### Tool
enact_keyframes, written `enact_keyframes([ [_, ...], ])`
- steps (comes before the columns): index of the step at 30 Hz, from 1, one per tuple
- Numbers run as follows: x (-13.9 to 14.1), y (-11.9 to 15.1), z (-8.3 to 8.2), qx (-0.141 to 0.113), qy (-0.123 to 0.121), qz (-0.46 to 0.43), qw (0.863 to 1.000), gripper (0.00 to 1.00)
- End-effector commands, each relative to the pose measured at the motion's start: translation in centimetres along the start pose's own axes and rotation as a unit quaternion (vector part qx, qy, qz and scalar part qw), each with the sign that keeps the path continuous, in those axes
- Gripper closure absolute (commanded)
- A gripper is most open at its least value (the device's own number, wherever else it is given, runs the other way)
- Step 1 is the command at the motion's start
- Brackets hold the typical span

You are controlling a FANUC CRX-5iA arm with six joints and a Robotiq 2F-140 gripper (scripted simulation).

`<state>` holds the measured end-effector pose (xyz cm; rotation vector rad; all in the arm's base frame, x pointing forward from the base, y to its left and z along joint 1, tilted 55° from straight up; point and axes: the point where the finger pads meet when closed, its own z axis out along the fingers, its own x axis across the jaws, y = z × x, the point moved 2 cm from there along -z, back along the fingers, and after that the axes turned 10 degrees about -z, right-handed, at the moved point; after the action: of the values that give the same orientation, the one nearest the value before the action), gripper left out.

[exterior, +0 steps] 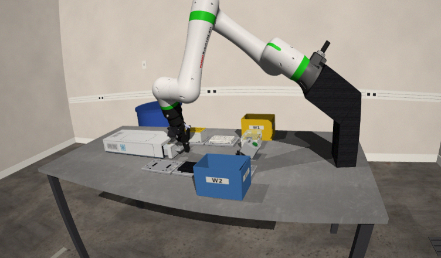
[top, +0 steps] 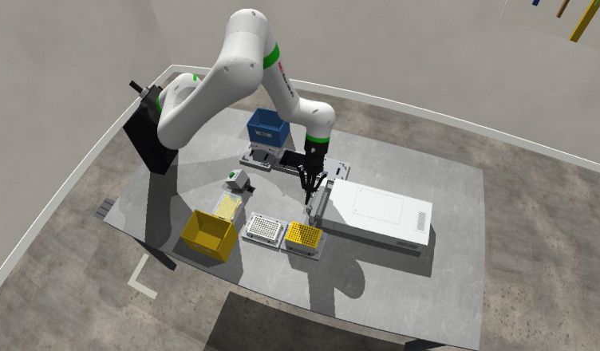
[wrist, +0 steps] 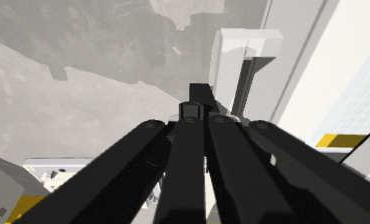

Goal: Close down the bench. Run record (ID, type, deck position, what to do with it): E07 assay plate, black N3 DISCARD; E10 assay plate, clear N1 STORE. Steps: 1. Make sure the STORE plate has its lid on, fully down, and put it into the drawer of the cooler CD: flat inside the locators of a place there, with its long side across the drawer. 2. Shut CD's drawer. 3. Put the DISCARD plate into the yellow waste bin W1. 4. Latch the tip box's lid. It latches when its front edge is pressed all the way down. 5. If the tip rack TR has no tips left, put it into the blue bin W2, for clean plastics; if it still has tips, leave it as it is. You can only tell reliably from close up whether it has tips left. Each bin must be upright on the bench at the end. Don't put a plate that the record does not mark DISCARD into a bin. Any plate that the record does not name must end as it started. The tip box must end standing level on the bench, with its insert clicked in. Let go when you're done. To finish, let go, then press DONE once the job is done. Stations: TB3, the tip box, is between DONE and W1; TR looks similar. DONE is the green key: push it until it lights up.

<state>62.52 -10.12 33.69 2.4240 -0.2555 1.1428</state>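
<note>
My gripper [top: 307,199] is shut and empty, with its fingertips against the front of the cooler's drawer [top: 317,203]. The drawer stands out only a short way from the white cooler CD [top: 376,214]. In the wrist view the closed fingers [wrist: 198,107] touch the white drawer front [wrist: 241,65]. The black plate [top: 291,158] lies flat in its deck nest behind the gripper, and it also shows in the exterior view [exterior: 186,166]. The clear plate is partly visible inside the drawer in the wrist view. The tip box [top: 227,206] sits between the green DONE key [top: 231,175] and the yellow bin W1 [top: 208,234].
The blue bin W2 [top: 268,126] stands upright behind the deck nests. A white rack [top: 262,227] and a yellow rack [top: 302,234] sit on holders in front of the cooler. Empty nests [top: 260,155] flank the black plate. The black robot pedestal [top: 147,140] stands at the far left.
</note>
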Motion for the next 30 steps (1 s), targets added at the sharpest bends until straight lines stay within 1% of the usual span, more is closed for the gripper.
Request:
enact_keyframes([
  [1,0.41,0.09,-0.05,0.000,0.000,0.000,1.000,0.90],
  [30,1.23,0.24,-0.05,0.000,0.000,0.000,1.000,0.90],
])
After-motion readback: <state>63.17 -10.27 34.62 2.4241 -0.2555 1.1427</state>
